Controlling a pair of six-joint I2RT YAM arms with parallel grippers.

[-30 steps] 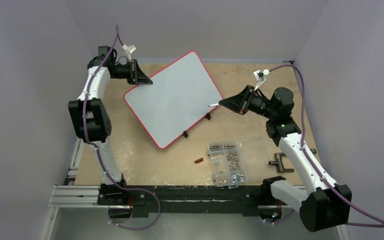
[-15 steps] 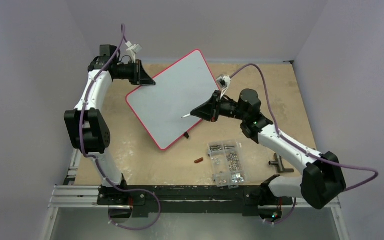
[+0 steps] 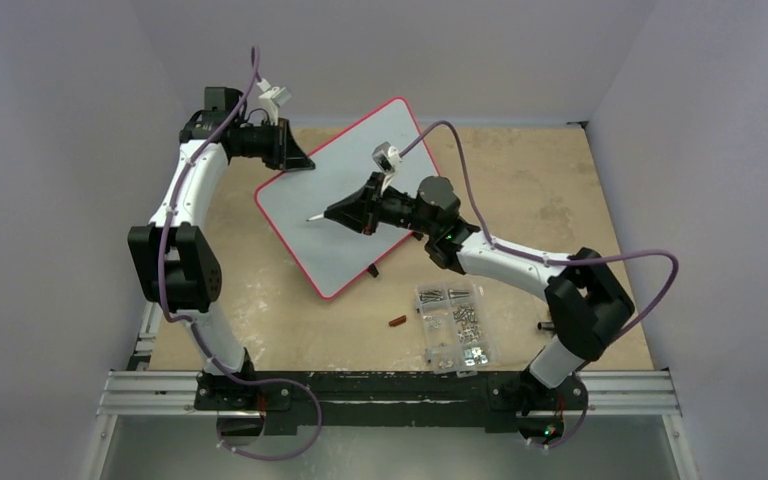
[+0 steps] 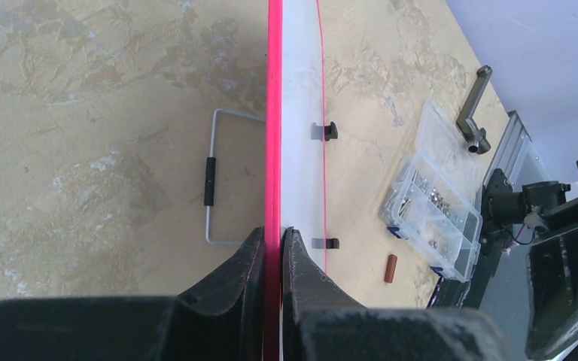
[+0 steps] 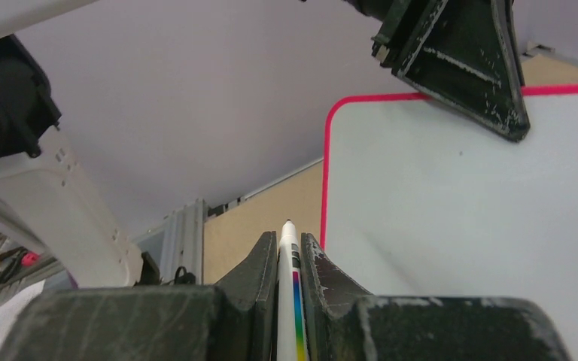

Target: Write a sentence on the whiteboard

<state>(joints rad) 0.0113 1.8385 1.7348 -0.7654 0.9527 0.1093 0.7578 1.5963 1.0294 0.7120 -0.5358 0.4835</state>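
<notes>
- Moved: over the last second the right pincer (image 3: pixel 332 214) has swung from the right edge of the whiteboard (image 3: pixel 335 255) across to its left half. The left pincer (image 3: pixel 300 163) has kept its hold and barely shifted.
- Right pincer (image 5: pixel 290 242): closed on a white marker (image 5: pixel 287 252) with a rainbow stripe. The pen lies between the two fingers with its tip sticking out ahead. We cannot tell whether the tip touches the board.
- Left pincer (image 4: pixel 273 235): clamped on the red-pink rim, one finger on each face of the board.
- Whiteboard (image 4: pixel 301 113): gripped at its far left edge and tilted up off the table (image 3: pixel 520 190). It stretches away ahead of the left pincer and lies below and ahead of the right one.
- Black clip feet (image 4: pixel 330 131): two on the board's edge, ahead of the left pincer.
- Wire stand (image 4: pixel 211 180): on the table, ahead of the left pincer and off to its left.
- Clear screw box (image 3: pixel 455 325): on the table behind the right pincer, toward the arm bases.
- Small red-brown piece (image 3: pixel 396 322): just beside the box, apart from both pincers.
</notes>
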